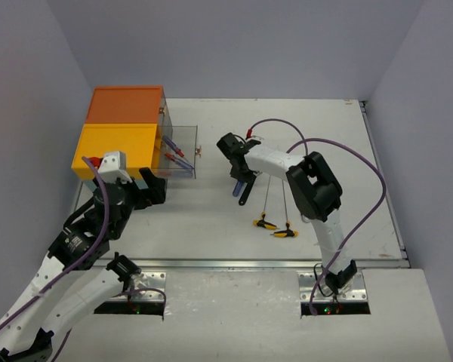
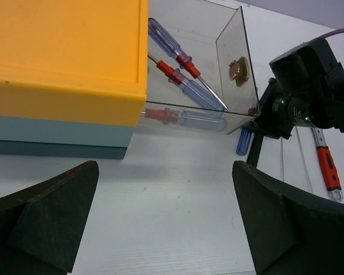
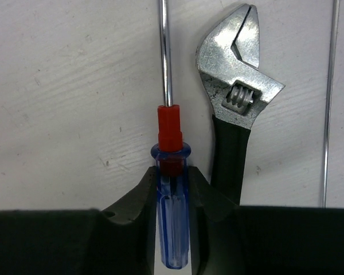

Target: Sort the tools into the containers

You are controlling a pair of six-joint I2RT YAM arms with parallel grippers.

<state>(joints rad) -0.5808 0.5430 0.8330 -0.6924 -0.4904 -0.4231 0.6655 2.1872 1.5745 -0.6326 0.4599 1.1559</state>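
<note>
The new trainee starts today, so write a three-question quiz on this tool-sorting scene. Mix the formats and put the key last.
1. True or false: the left gripper is open and holds nothing.
2. What is the right gripper closed on? A) adjustable wrench B) blue-handled screwdriver C) yellow-handled tool
3. Fill in: the box top above the pulled-out clear drawer is coloured ___.
Key: 1 true; 2 B; 3 yellow.
</note>
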